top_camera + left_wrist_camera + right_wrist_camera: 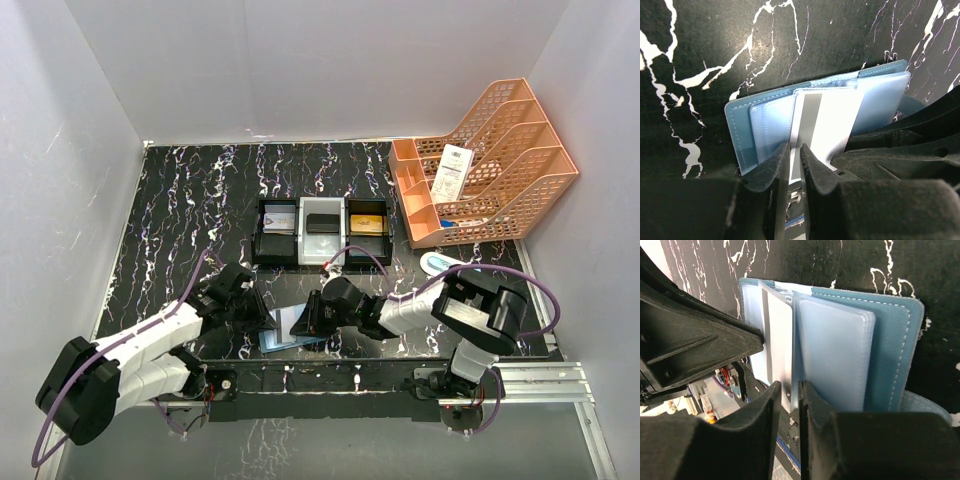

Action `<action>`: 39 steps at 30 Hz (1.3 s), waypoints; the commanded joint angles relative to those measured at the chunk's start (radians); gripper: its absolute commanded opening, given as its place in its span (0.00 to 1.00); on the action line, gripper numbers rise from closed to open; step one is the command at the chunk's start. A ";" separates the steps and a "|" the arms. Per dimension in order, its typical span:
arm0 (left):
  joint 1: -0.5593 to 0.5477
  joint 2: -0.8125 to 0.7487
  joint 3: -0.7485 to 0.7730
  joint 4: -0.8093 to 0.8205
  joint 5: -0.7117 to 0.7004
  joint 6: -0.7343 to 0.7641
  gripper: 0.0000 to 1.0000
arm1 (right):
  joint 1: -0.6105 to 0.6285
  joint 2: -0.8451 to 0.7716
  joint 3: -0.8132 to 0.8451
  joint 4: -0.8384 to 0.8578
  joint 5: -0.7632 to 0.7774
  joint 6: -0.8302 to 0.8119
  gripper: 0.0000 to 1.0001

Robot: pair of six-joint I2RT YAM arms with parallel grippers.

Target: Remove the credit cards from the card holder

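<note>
The teal card holder lies open near the table's front edge, between my two grippers. Its clear pockets fan up in the left wrist view and the right wrist view. A white credit card with a grey stripe stands partly out of a pocket, and its pale face shows from the right. My left gripper stands at the card's lower edge, its jaws a narrow gap apart. My right gripper straddles a pocket leaf's edge, jaws slightly apart. Several other credit cards lie in a tray.
The black-and-white three-compartment tray behind the holder has a greyish card, a black one and a gold one. An orange file rack with a white slip stands back right. An oval case lies by it.
</note>
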 commanded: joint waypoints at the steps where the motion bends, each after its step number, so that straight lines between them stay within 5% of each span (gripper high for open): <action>1: -0.006 -0.033 -0.028 -0.115 -0.082 0.012 0.14 | -0.004 -0.040 0.035 -0.031 0.048 -0.041 0.24; 13: -0.006 -0.047 -0.063 -0.060 -0.047 0.000 0.11 | -0.010 0.042 0.134 -0.110 0.034 -0.073 0.26; 18: -0.009 -0.055 -0.059 -0.062 -0.090 -0.036 0.00 | -0.012 0.026 0.134 -0.123 0.028 -0.073 0.12; 24: -0.012 -0.163 -0.086 -0.064 -0.143 -0.092 0.00 | -0.016 0.011 0.152 -0.180 0.012 -0.108 0.01; 32: -0.013 -0.050 -0.090 -0.024 -0.090 -0.056 0.00 | -0.043 -0.059 0.110 -0.189 0.003 -0.122 0.21; 36: -0.013 -0.044 -0.085 -0.005 -0.079 -0.050 0.00 | -0.059 -0.075 0.097 -0.153 -0.001 -0.117 0.10; 39: -0.013 -0.036 -0.075 -0.017 -0.083 -0.039 0.00 | -0.065 -0.031 0.153 -0.175 -0.040 -0.140 0.14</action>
